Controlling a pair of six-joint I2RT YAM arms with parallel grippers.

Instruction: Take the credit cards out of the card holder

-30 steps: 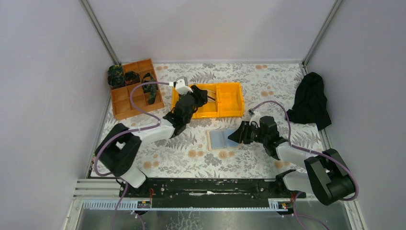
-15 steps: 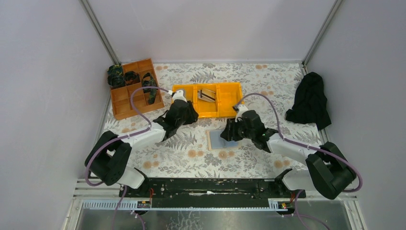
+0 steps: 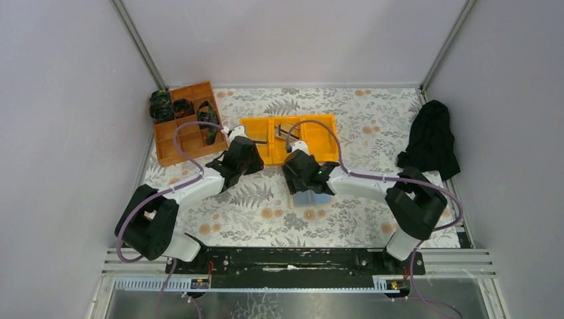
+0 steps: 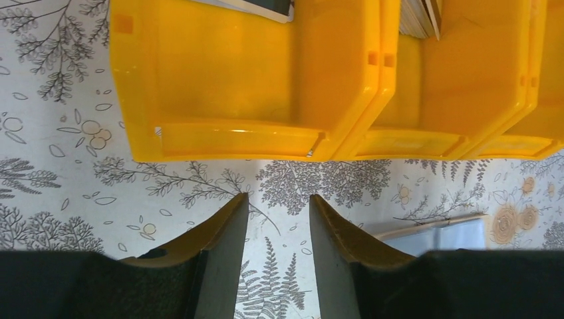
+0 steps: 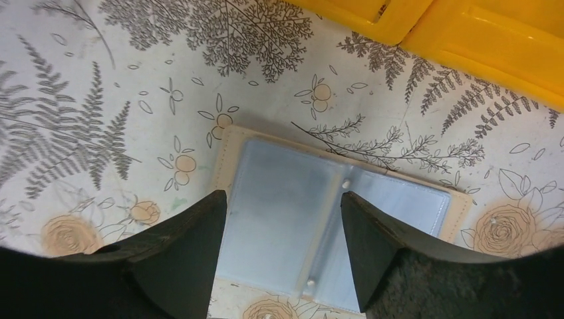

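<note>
Right wrist view: my right jaws hover open over one page of the card holder [image 5: 286,219], lying unfolded on the worktop [image 5: 100,100] near the yellow bin [image 5: 492,33]; left jaws open, empty. Best, I judge: descend squarely, pinch a credit card by its edge.

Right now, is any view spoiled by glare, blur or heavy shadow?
Top view: even light, sharp, only soft shadows under the arms. Left wrist view: bright streaks of glare along the front lip of the yellow bin, otherwise crisp. Right wrist view: a mild sheen on the card holder, and the fingers close to the lens are dark and featureless.
</note>
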